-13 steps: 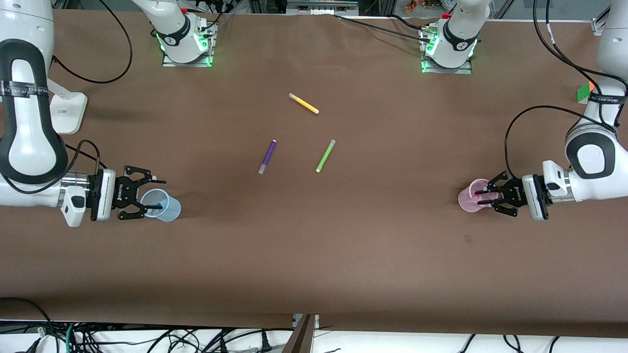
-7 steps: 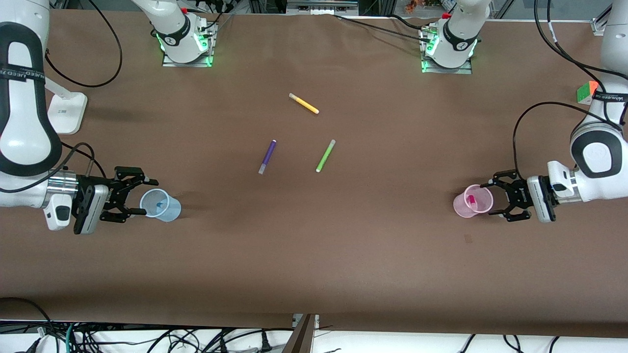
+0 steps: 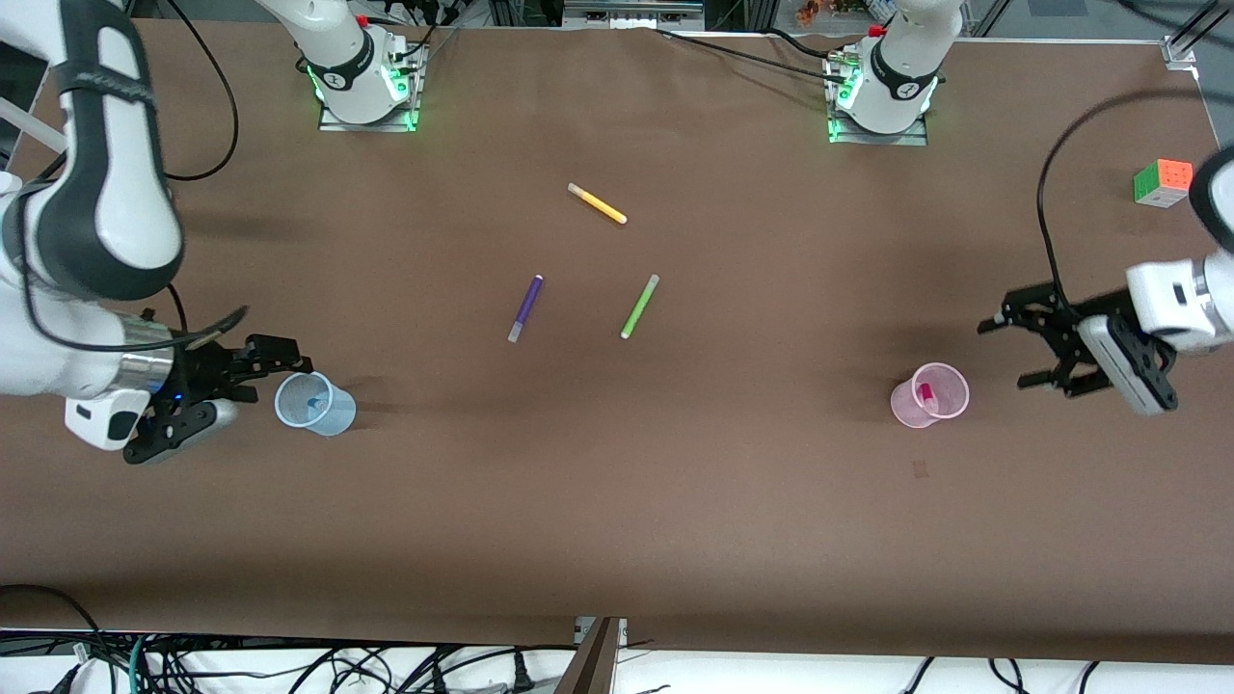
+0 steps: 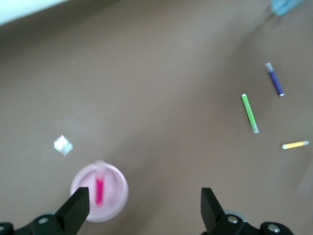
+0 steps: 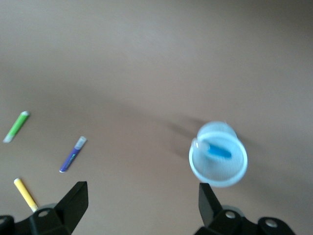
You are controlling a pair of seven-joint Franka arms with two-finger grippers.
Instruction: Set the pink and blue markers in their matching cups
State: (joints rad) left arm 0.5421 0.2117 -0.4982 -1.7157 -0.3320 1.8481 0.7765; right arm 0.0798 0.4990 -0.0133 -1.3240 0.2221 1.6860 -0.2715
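At the right arm's end of the table [image 3: 617, 501], the right gripper [image 3: 268, 378] hangs high over bare tabletop at the nine o'clock side of the blue cup [image 3: 337, 413], as the front view shows it. Its fingers are spread wide and hold nothing; in the right wrist view the two fingertips [image 5: 73, 198] stand well apart, with the cup seen between and past them. The cup stands upright, and the blue marker [image 3: 310, 403] is inside it, leaning against the wall.

Toward the middle of the table, at about the cup's two o'clock, lies the purple pen [image 3: 526, 306], its grey end pointing to seven o'clock. The yellow pen [image 3: 598, 203] lies at the purple pen's one o'clock, closer to the robots' bases. The green pen [image 3: 639, 306] lies at the purple pen's three o'clock, slanted from one to seven o'clock. All three lie flat and apart from one another.

Toward the left arm's end, the pink cup [image 3: 906, 410] stands upright with the pink marker [image 3: 925, 393] resting inside it. The left gripper [image 3: 1003, 355] is up over bare table at the cup's two o'clock, clear of the cup. Its fingers are parted wide and carry nothing, which the left wrist view confirms. A colour cube [image 3: 1162, 182] sits at about one o'clock from that gripper, near the table's edge.
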